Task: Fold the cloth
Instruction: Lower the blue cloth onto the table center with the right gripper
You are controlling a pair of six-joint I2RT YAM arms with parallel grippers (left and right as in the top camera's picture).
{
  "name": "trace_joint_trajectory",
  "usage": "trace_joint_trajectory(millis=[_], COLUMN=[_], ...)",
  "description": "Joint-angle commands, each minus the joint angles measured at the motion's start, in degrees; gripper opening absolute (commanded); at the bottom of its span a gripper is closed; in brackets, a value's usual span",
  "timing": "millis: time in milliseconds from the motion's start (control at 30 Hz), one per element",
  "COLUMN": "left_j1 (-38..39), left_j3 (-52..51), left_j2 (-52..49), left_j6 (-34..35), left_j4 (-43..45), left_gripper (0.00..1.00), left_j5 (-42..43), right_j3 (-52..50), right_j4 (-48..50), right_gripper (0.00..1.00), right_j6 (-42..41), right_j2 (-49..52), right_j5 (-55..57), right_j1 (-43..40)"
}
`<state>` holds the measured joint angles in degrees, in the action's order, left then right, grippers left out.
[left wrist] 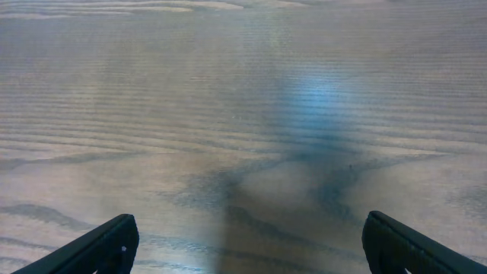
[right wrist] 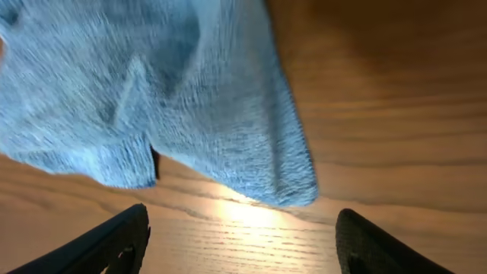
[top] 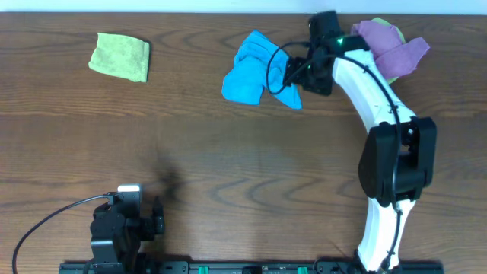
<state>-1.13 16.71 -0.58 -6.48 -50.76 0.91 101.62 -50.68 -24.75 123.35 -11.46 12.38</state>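
Note:
A crumpled blue cloth lies on the wooden table at the back centre. My right gripper hovers at its right edge, open and empty. In the right wrist view the blue cloth fills the upper left, its hanging corner just ahead of the spread fingers. My left gripper rests at the front left, open and empty over bare wood. Nothing is between either pair of fingers.
A folded green cloth lies at the back left. A pile of purple and green cloths sits at the back right, beside the right arm. The table's front edge carries the arm bases.

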Motion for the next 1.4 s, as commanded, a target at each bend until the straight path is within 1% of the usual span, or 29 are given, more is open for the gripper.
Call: trace_joint_trajectory(millis=[0, 267, 567, 700, 833, 967, 1000, 1067, 1167, 1200, 1300, 1367], left_j1=[-0.35, -0.35, -0.35, -0.35, -0.35, -0.35, -0.35, -0.35, -0.35, -0.35, -0.35, -0.35], left_j3=[-0.55, -0.55, -0.55, -0.55, -0.55, -0.55, -0.55, -0.55, -0.55, -0.55, -0.55, -0.55], left_j2=[0.37, 0.37, 0.37, 0.37, 0.37, 0.37, 0.37, 0.37, 0.37, 0.37, 0.37, 0.37], left_j6=[-1.2, -1.2, -1.01, -0.94, 2.25, 3.34, 3.34, 3.32, 3.32, 3.32, 3.34, 3.5], left_j4=[-3.15, -2.47, -1.62, -1.49, -0.09, 0.09, 0.09, 0.09, 0.09, 0.11, 0.48, 0.87], left_gripper=[0.95, 0.95, 0.95, 0.96, 0.95, 0.95, 0.96, 0.95, 0.95, 0.95, 0.95, 0.95], left_j5=[1.09, 2.27, 6.64, 6.73, 6.71, 6.69, 6.69, 6.69, 6.69, 6.69, 6.69, 6.71], right_j3=[-4.33, -8.87, -9.03, -9.03, -9.03, -9.03, -9.03, -9.03, -9.03, -9.03, -8.9, -8.63], right_j4=[3.41, 9.97, 13.4, 14.32, 15.41, 15.63, 15.63, 15.61, 15.54, 15.32, 13.46, 9.64], right_gripper=[0.78, 0.74, 0.72, 0.71, 0.67, 0.56, 0.51, 0.35, 0.06, 0.01, 0.01, 0.01], right_j6=[-0.07, -0.94, -2.49, -2.45, -2.47, -2.67, -2.67, -2.67, -2.64, -2.64, -2.56, -1.92], right_j2=[-0.22, -0.13, 3.54, 4.28, 4.28, 4.28, 4.28, 4.28, 4.28, 4.26, 3.85, 2.75], right_j5=[-4.24, -4.44, -4.46, -4.39, -3.67, -2.73, -2.38, -2.08, -2.08, -2.1, -3.02, -3.17], right_j1=[-0.46, -0.46, -0.42, -0.31, -0.31, -0.31, -0.31, -0.31, -0.31, -0.31, -0.42, -0.52])
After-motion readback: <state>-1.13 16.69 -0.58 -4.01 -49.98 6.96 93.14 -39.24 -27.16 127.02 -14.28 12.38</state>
